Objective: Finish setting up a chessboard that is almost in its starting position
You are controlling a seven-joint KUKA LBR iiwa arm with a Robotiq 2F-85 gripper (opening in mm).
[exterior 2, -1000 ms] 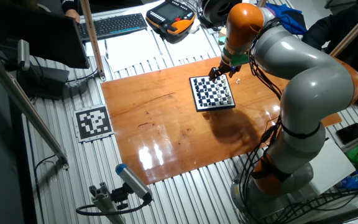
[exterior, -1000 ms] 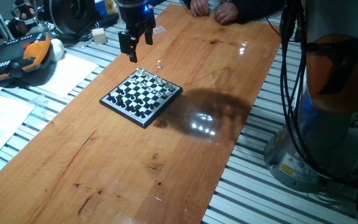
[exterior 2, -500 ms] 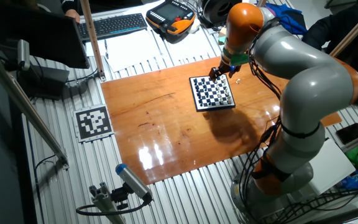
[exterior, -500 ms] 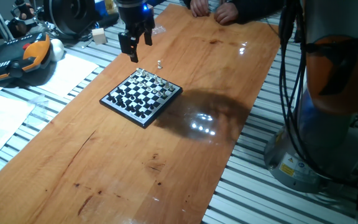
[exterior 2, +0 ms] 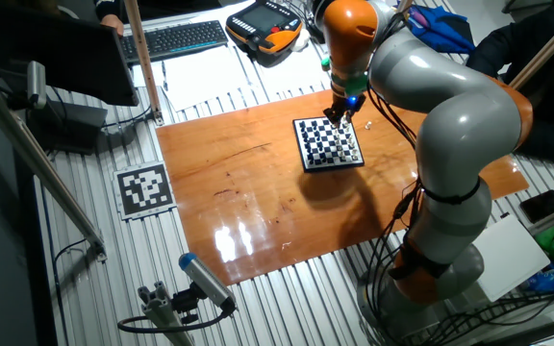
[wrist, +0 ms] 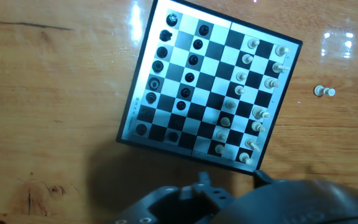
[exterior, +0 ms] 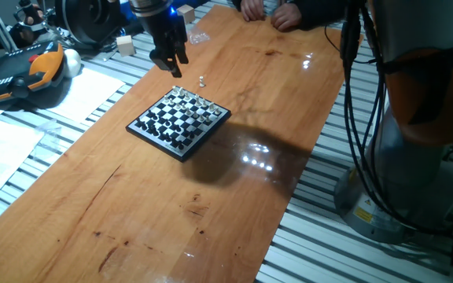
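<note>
The chessboard (exterior: pixel 179 122) lies on the wooden table, a small black-rimmed board with black pieces on one side and white pieces on the other. It also shows in the other fixed view as the chessboard (exterior 2: pixel 329 144), and the hand view looks straight down on the chessboard (wrist: pixel 210 87). One white piece (wrist: pixel 323 92) stands upright on the wood off the white side, the same white piece (exterior: pixel 202 81) seen just beyond the board. My gripper (exterior: pixel 169 63) hangs above the table past the board's far corner, open and holding nothing. Its dark fingers (wrist: pixel 202 182) fill the bottom of the hand view.
Two human hands (exterior: pixel 278 14) rest on the table's far end. An orange-and-black pendant (exterior: pixel 22 71), papers and a small wooden block (exterior: pixel 125 45) lie left of the table. A keyboard (exterior 2: pixel 176 38) and a marker tag (exterior 2: pixel 143 188) sit off the wood. My base (exterior: pixel 407 157) and cables stand at the right.
The arm has swung and the gripper has turned above the board's far corner. The arm's shadow on the table has shifted. The pieces have not moved.
</note>
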